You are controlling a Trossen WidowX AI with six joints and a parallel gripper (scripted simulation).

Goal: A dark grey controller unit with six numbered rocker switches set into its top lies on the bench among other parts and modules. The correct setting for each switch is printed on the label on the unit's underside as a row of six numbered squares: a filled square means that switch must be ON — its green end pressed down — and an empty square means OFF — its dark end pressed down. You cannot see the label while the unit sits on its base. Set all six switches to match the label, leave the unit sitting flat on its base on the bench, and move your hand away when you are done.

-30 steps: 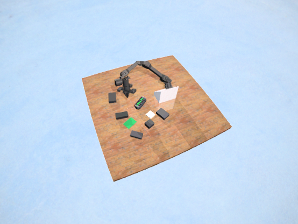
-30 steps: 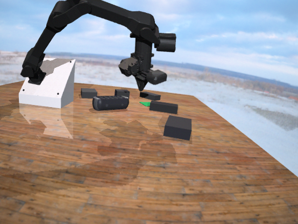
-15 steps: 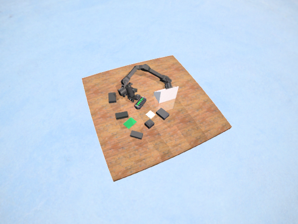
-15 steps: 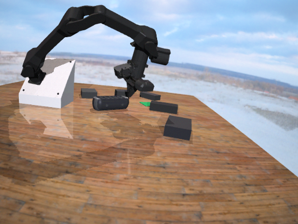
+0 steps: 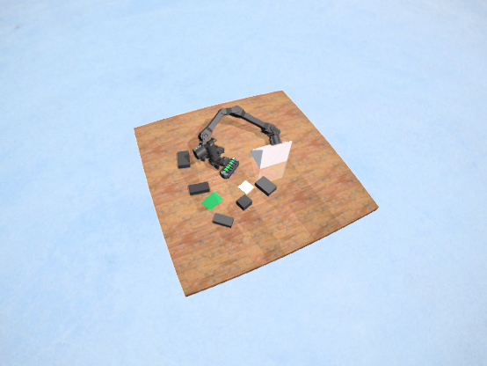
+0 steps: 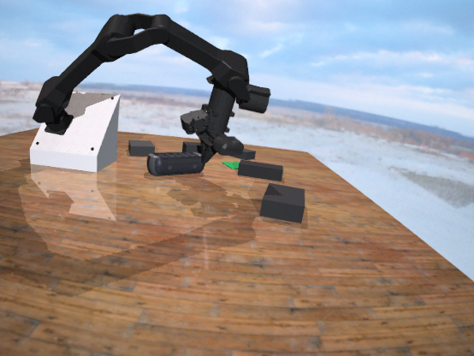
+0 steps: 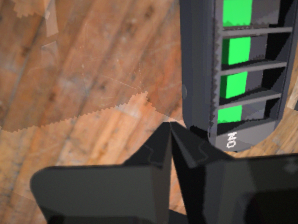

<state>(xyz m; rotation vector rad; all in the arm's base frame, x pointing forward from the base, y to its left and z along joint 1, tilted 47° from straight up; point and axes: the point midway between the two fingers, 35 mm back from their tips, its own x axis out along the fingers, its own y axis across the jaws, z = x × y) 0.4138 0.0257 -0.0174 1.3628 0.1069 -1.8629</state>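
On the bench point(image 5: 308, 220) the controller unit point(image 5: 229, 167) lies near the middle, with the arm's pedestal point(image 5: 274, 155) to its right in the top view and a block point(image 5: 184, 159) to its left. The gripper point(image 7: 171, 126), its fingers pressed together on nothing, sits low at the unit's end, tips just beside its rim. Nearer the camera in the top view lie a block point(image 5: 199, 188), a flat sheet point(image 5: 212, 201), a square tile point(image 5: 246, 186), a cube point(image 5: 243, 201), a block point(image 5: 265, 185) and a last block point(image 5: 222, 219), all apart from one another.
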